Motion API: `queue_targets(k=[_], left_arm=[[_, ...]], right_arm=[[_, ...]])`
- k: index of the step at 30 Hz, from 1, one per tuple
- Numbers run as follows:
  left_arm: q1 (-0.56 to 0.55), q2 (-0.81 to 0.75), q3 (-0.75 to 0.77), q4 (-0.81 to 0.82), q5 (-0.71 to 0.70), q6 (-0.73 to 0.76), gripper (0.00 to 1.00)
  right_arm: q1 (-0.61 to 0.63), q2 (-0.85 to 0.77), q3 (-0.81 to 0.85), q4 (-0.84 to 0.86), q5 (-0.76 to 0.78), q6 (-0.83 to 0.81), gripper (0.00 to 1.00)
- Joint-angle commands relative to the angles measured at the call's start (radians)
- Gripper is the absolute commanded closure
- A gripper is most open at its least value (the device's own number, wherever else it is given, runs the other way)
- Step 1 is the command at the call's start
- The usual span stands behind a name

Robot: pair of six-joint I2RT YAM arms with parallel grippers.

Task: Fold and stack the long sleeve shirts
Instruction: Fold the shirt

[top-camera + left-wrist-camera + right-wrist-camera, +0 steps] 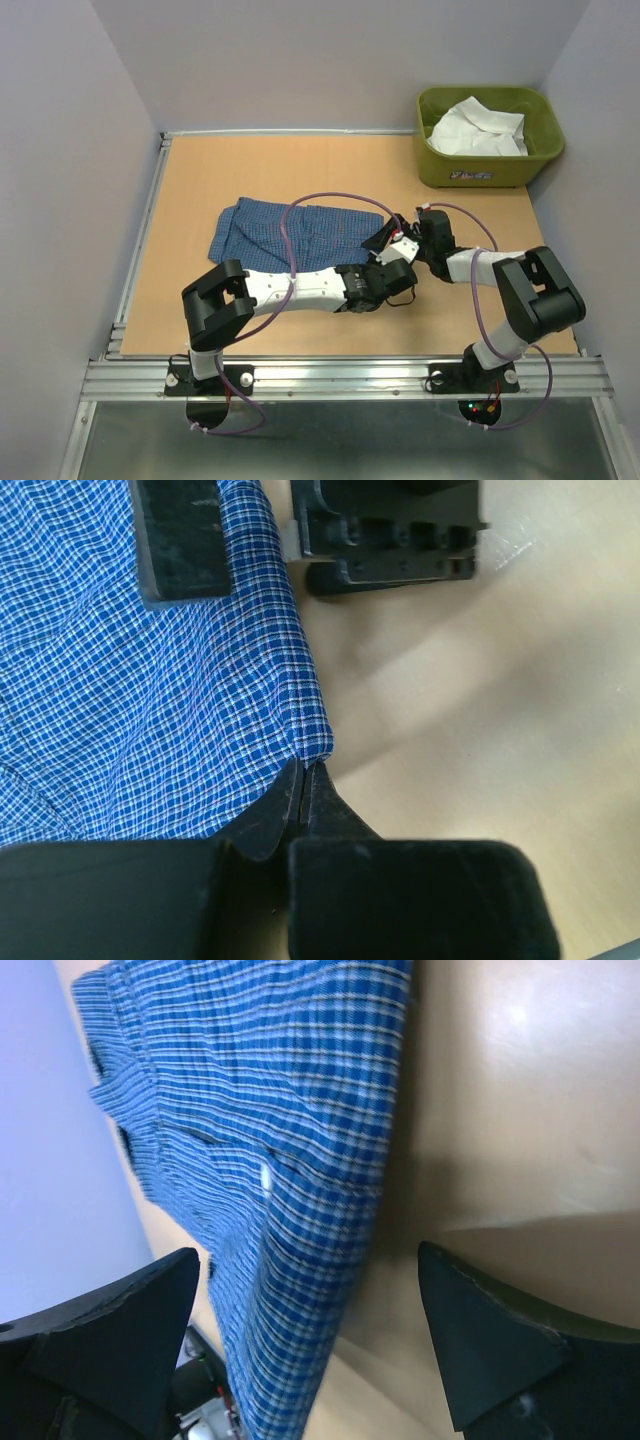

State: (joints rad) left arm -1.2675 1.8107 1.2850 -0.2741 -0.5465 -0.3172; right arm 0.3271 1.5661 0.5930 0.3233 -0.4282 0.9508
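On table (190,170): blue shirt (295,232) at centre, loosely flattened, bare wood on every side, walls well clear. White shirt (478,130) bunched in tub (480,172) at far right corner, well apart. Left arm stretched low across the front; left gripper (305,785) tips pressed together, pinching the shirt's hem corner. Right arm folded back at elbow; right gripper (310,1345) spread wide, hem between the fingers. Left wrist only: right finger (180,540) lying over cloth. From top, contact unreadable under overlapping wrists.
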Motion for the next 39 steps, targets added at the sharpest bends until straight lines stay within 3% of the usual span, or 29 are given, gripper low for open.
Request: queue_targets(k=[1, 6, 13, 16, 17, 20, 25, 29, 33, 35, 37, 39], left_arm=[[0.0, -0.054, 0.011, 0.022, 0.029, -0.034, 1.0], [0.0, -0.039, 0.008, 0.026, 0.056, -0.046, 1.0], [-0.004, -0.053, 0.011, 0.035, 0.117, -0.094, 1.0], [-0.007, -0.057, 0.007, 0.039, 0.154, -0.118, 1.0], [-0.009, -0.062, 0.004, 0.044, 0.166, -0.123, 0.99], [-0.012, -0.091, -0.018, 0.056, 0.177, -0.141, 0.91], [0.014, -0.197, -0.041, 0.032, 0.132, -0.18, 0.68], [0.083, -0.309, -0.081, 0.019, 0.166, -0.218, 0.45], [0.218, -0.45, -0.17, 0.029, 0.22, -0.235, 0.27], [0.339, -0.523, -0.24, 0.021, 0.232, -0.241, 0.25], [0.466, -0.571, -0.302, 0.003, 0.243, -0.255, 0.18], [0.535, -0.596, -0.34, -0.007, 0.252, -0.263, 0.02]], right_arm=[[-0.005, 0.072, -0.027, 0.157, -0.064, 0.036, 0.08], [-0.003, 0.175, -0.018, 0.215, -0.081, 0.04, 0.17], [-0.005, 0.265, 0.011, 0.276, -0.058, 0.036, 0.48], [-0.005, 0.27, 0.027, 0.278, -0.049, 0.019, 0.7], [-0.005, 0.27, 0.036, 0.277, -0.049, 0.006, 0.82], [-0.005, 0.265, 0.045, 0.267, -0.046, -0.023, 0.99], [-0.005, 0.235, 0.065, 0.169, -0.079, -0.145, 1.0], [-0.006, 0.178, 0.131, -0.12, -0.06, -0.338, 0.99], [-0.003, 0.129, 0.217, -0.361, -0.021, -0.522, 0.99], [-0.005, 0.129, 0.298, -0.502, 0.006, -0.622, 0.99], [-0.005, 0.133, 0.355, -0.587, 0.069, -0.682, 0.99], [-0.005, 0.143, 0.439, -0.694, 0.109, -0.759, 0.99]])
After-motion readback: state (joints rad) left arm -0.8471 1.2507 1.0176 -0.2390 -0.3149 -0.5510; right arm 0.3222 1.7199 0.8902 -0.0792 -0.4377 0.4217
